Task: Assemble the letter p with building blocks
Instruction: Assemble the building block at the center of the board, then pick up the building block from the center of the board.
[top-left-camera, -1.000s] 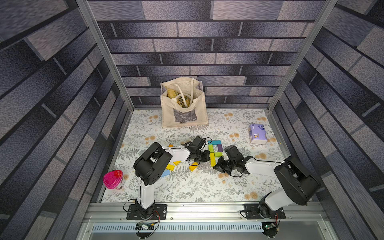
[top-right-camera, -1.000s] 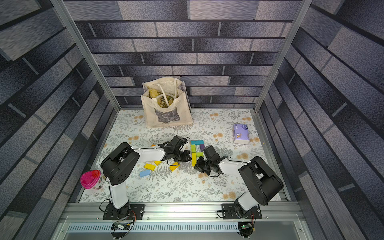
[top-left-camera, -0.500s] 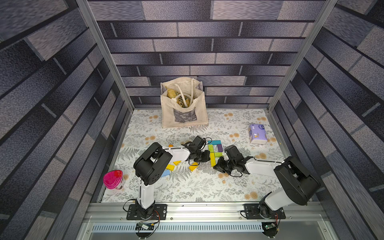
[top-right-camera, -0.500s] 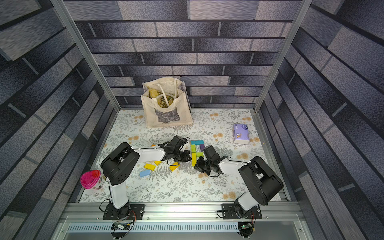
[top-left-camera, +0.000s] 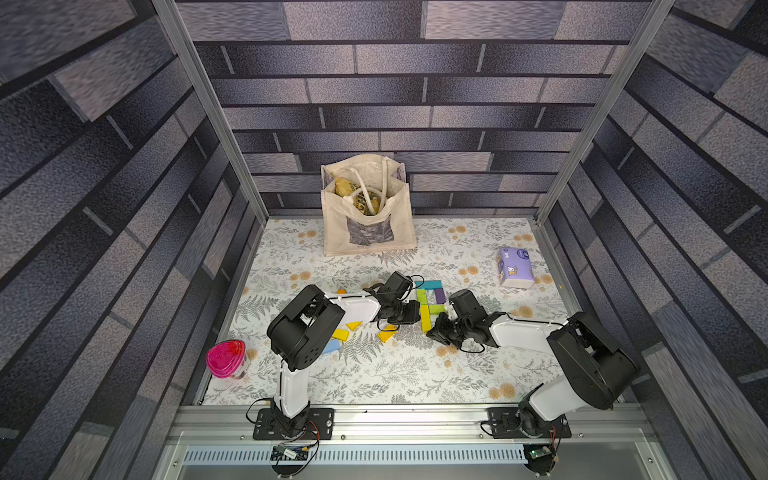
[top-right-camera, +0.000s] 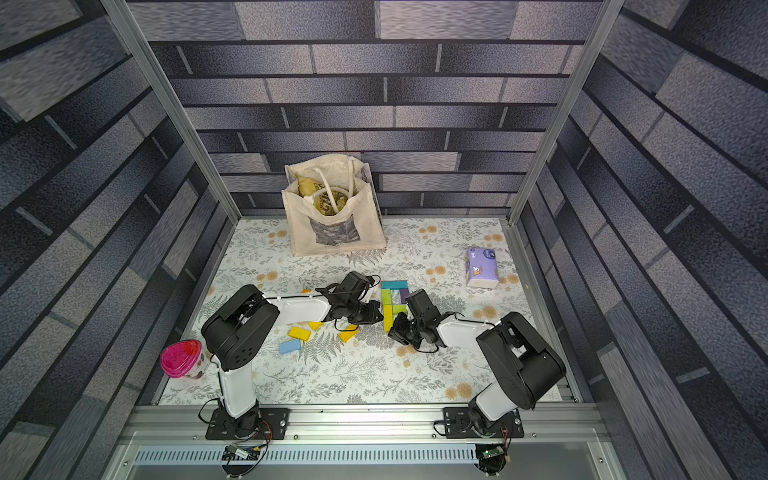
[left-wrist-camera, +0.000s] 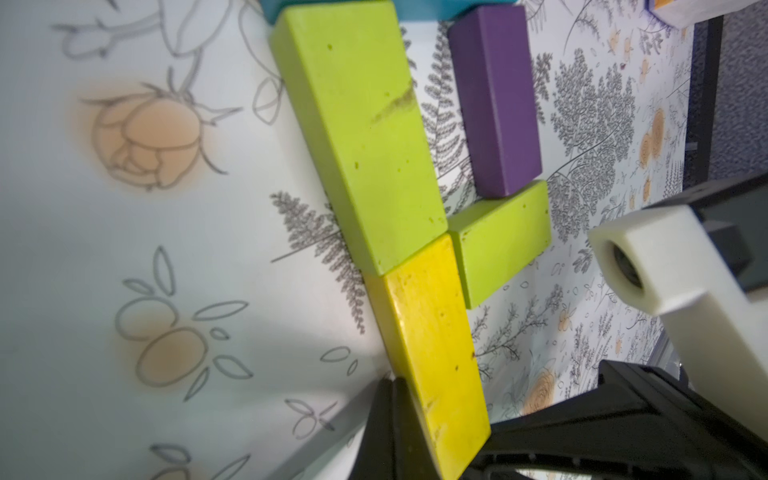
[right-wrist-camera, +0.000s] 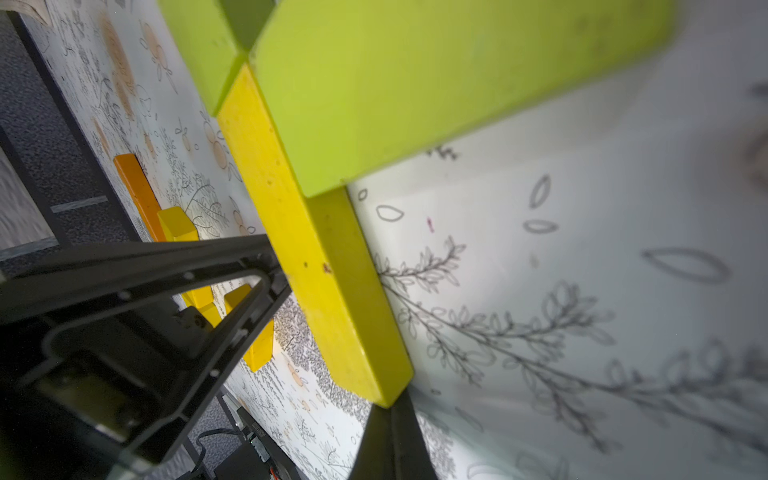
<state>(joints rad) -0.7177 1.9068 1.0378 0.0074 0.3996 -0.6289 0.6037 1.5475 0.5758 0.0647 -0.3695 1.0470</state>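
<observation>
Print on tissue pack illegible; left tool, right tool pressed together by yellow block.

The table has a pale cover printed with grey ferns and orange flowers. Mid-frame in a top view, five blocks lie flat, set close together. A teal block runs across the top, with a long lime block below its left end and a purple block below its right. A short lime block sits under the purple, and a yellow block extends the lime one downward. Further left lie loose yellow pieces, an orange piece and a light blue block. A tote bag stands at the back, a tissue pack at the right and a pink-lidded cup at the lower left.
</observation>
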